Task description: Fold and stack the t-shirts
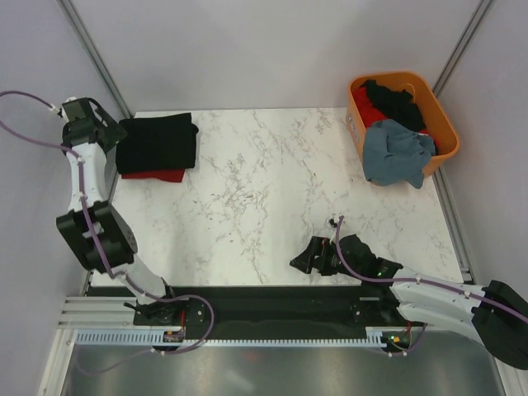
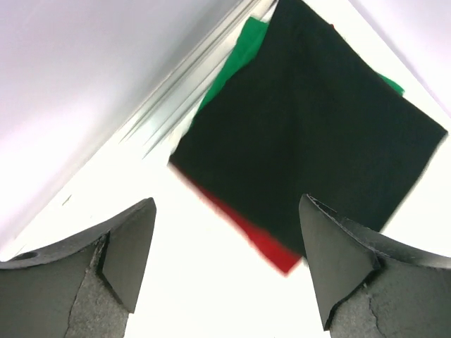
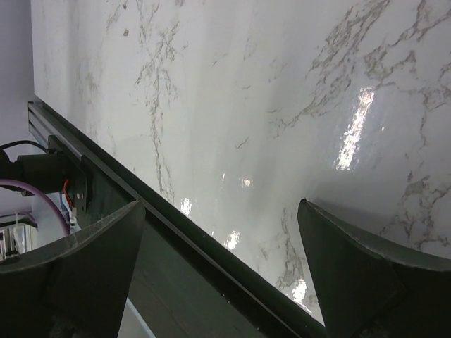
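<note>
A stack of folded t-shirts lies at the table's far left: a black t-shirt [image 1: 158, 142] on top, a dark red one [image 1: 165, 175] peeking out beneath. The left wrist view shows the black shirt [image 2: 310, 120], the red edge [image 2: 261, 243] and a green shirt [image 2: 243, 53] under it. My left gripper [image 1: 111, 132] is open and empty, hovering just left of the stack. My right gripper [image 1: 307, 260] is open and empty, low over the table's near edge. A grey-blue t-shirt [image 1: 398, 153] hangs over the rim of the orange basket [image 1: 441, 124]; black and red cloth [image 1: 388, 101] lies inside.
The marble table [image 1: 264, 190] spreads between the stack and the basket. A dark rail [image 1: 272, 318] runs along the near edge and shows in the right wrist view [image 3: 176, 260]. Grey walls with metal posts close in the left, back and right sides.
</note>
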### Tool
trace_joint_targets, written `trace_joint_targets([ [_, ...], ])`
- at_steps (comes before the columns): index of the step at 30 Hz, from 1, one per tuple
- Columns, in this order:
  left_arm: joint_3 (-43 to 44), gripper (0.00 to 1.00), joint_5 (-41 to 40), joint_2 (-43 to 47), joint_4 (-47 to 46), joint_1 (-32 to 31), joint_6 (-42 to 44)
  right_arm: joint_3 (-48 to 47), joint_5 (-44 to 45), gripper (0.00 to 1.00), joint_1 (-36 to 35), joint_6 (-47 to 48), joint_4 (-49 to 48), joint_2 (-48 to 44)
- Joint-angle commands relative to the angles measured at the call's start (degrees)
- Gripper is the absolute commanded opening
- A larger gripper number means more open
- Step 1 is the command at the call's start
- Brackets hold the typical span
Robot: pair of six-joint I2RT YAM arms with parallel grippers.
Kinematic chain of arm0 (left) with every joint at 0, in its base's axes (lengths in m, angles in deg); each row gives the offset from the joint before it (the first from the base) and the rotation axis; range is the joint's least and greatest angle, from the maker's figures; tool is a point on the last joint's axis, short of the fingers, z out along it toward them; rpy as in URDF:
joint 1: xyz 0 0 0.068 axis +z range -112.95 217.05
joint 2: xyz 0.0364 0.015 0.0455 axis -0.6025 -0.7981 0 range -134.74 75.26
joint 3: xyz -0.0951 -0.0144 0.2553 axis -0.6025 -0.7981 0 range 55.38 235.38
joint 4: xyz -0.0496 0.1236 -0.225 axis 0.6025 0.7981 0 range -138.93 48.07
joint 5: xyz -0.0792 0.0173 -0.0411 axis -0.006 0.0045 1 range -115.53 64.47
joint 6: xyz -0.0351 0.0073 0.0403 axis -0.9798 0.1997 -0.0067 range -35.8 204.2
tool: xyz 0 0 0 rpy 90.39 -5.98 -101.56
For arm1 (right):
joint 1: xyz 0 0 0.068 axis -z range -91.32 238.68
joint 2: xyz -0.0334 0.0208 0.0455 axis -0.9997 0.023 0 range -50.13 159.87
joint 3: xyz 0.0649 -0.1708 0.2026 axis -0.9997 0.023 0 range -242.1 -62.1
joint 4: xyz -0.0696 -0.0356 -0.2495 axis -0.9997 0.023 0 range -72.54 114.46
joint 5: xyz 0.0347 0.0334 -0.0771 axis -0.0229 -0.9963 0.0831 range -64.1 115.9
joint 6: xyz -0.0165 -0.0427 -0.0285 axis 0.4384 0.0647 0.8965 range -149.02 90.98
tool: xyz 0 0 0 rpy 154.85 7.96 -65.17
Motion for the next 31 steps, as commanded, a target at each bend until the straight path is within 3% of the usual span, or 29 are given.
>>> trace_joint_targets([
  [1, -11.9, 0.89, -0.4, 12.8, -8.8, 0.3, -5.0, 0.0, 0.3, 0.97, 0.2, 0.8, -0.6, -0.1],
  [5, -28.4, 0.87, 3.7, 28.1, -12.0, -2.5, -7.0, -0.2, -0.3, 0.97, 0.2, 0.9, -0.6, -0.1],
  [8, -35.1, 0.86, 8.8, 39.8, -11.9, -5.0, -8.2, -0.1, -0.5, 0.97, 0.2, 1.0, -0.1, -0.3],
  [13, -40.5, 0.86, 19.1, 56.4, -6.4, -6.5, -6.3, 0.1, -0.4, 0.97, 0.2, 0.4, 0.7, -0.4],
  [14, -40.1, 0.86, 19.2, 59.1, -3.8, -9.5, -5.3, -0.1, -0.3, 0.97, 0.2, 0.2, 0.9, -0.5],
  [21, -45.2, 0.86, 27.2, 68.7, 5.5, -11.0, -0.7, -0.8, 2.4, 0.97, 0.2, -1.0, 4.7, -0.9],
  [25, -51.3, 0.85, 28.2, 72.6, 4.9, -11.6, -1.9, -0.8, 3.6, 0.98, 0.2, -1.8, 6.5, -2.4],
  [27, -55.6, 0.85, 33.0, 74.6, 1.3, -11.7, -2.5, -0.6, 3.4, 0.98, 0.2, -2.1, 6.4, -2.4],
  [31, -55.9, 0.85, 33.4, 74.7, -0.2, -11.7, -1.6, -1.2, 2.8, 0.98, -0.1, -1.3, 5.6, -1.2],
])
